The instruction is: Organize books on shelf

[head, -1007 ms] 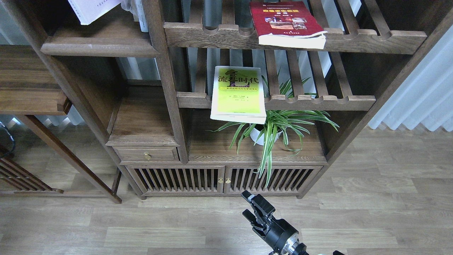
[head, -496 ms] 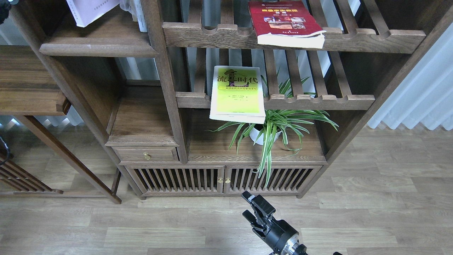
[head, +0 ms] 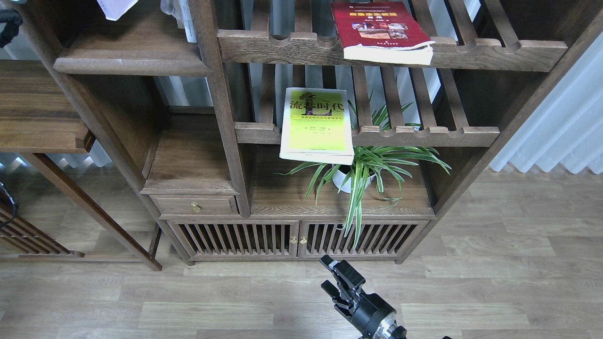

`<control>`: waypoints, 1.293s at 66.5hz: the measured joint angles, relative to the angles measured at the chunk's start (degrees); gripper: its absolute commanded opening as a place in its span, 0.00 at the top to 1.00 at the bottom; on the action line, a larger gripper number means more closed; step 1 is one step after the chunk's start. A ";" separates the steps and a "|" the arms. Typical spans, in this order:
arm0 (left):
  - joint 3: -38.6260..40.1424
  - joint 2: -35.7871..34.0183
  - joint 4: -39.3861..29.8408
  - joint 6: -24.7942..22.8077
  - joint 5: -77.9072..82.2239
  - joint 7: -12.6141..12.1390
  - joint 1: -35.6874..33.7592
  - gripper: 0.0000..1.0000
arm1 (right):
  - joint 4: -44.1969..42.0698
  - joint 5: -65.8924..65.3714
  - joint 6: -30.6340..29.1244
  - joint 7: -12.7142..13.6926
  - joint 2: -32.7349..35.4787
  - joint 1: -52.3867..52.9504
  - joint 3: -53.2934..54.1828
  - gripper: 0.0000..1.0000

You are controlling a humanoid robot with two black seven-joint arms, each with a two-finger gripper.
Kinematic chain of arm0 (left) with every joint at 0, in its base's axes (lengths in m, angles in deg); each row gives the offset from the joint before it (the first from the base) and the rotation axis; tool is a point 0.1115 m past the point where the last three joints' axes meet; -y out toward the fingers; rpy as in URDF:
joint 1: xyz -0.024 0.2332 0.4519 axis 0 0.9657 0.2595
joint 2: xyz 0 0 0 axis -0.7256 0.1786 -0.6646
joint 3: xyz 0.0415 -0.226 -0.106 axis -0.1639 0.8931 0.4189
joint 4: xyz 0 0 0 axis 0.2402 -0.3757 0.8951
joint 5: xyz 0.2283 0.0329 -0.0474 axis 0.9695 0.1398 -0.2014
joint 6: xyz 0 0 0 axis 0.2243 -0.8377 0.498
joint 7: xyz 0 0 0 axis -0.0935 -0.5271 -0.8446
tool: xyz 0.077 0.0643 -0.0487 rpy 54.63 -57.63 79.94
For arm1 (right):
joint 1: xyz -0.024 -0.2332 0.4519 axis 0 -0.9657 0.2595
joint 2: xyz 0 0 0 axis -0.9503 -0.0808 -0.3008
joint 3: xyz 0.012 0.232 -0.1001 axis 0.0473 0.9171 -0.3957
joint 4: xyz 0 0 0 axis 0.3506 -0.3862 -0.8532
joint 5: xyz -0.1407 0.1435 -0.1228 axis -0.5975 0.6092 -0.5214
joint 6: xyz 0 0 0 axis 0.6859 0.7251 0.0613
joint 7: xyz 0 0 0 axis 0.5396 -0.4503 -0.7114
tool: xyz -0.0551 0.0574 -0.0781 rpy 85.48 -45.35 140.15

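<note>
The shelf (head: 132,65) is the solid dark-brown board with a moulded front edge at the upper left. Only a corner of the pale lilac-white book (head: 115,7) shows above it at the top edge, lifted clear of the board. The yellow-green book (head: 318,125) lies flat on the middle slatted rack and overhangs its front rail. The dark red book (head: 379,30) lies flat on the upper slatted rack. My right gripper (head: 335,284) is low over the floor in front of the cabinet, fingers apart and empty. My left gripper is out of view.
A potted spider plant (head: 365,169) stands on the lower board under the yellow-green book. A small drawer with a brass knob (head: 195,206) and slatted cabinet doors (head: 297,238) sit below. A dark piece (head: 9,20) hangs at the upper left edge.
The pale lilac-white book has risen until only its corner shows at the top edge. My right gripper has stayed at the same height. The other two books have not moved.
</note>
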 measured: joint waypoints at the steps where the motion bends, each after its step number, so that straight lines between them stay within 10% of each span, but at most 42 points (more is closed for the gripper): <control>1: 0.01 0.16 0.28 -0.01 -0.02 0.00 0.00 0.97 | 0.01 0.00 0.00 0.00 -0.02 0.00 0.00 0.01; 49: -3.55 3.91 7.95 0.01 0.78 -4.24 -4.69 0.89 | -0.09 0.09 0.00 0.00 0.04 -0.55 -0.01 0.01; 53: -4.00 3.91 7.95 0.00 0.78 -4.42 -4.98 0.80 | -0.09 0.09 0.00 0.00 0.04 -0.60 -0.01 0.01; 54: -4.16 3.93 7.95 0.01 0.78 -4.54 -5.08 0.61 | -0.09 0.09 0.00 0.00 0.04 -0.61 -0.01 0.01; 60: -4.25 4.21 7.95 0.01 0.78 -4.62 -5.18 0.53 | -0.09 0.09 0.00 0.00 0.04 -0.72 -0.01 0.01; 86: -4.28 6.08 7.73 0.01 0.33 -3.74 -6.56 0.44 | -0.09 0.13 0.00 0.01 0.04 -1.26 -0.01 0.01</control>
